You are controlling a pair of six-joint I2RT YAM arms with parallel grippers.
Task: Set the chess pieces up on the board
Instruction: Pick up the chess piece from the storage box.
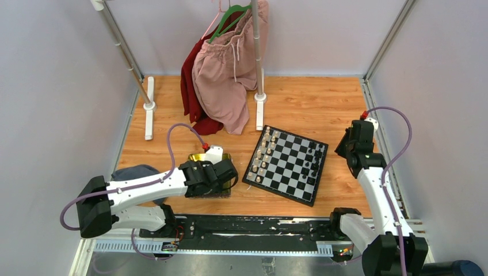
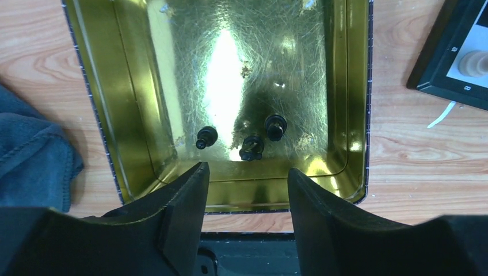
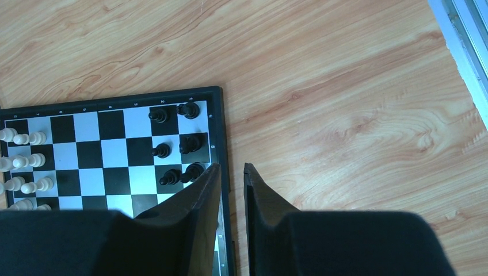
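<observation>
Left gripper [image 2: 247, 172] hangs over the near end of a shiny gold-green rectangular metal tray [image 2: 129, 115]. Its jaws are roughly half open with nothing between them. The tray sits on the wood-grain bench [image 1: 311, 103] toward the left near corner. Three tiny black chess pieces [image 2: 252, 147] sit in a loose row on the tray floor, close to its near wall. The middle piece is right ahead of the gap between the jaws, with one piece [image 2: 206, 138] on one side and one [image 2: 275, 126] on the other. The fingers [image 2: 184, 207] touch none of them. A crumpled dark blue cloth [image 2: 29, 155] lies on the bench beside the tray, toward the left edge.

The flat square chessboard [image 1: 286, 165], black and pale grey checks with a thin dark border, lies at an angle mid-bench, just right of the tray and nearer the near edge. More black pieces [image 3: 161, 150] stand on squares along its right side. Pale cream pieces [image 3: 23, 138] line the opposite side.

Right gripper [image 3: 232, 168] hovers over the chessboard's right border, jaws only a narrow slit apart and empty.
</observation>
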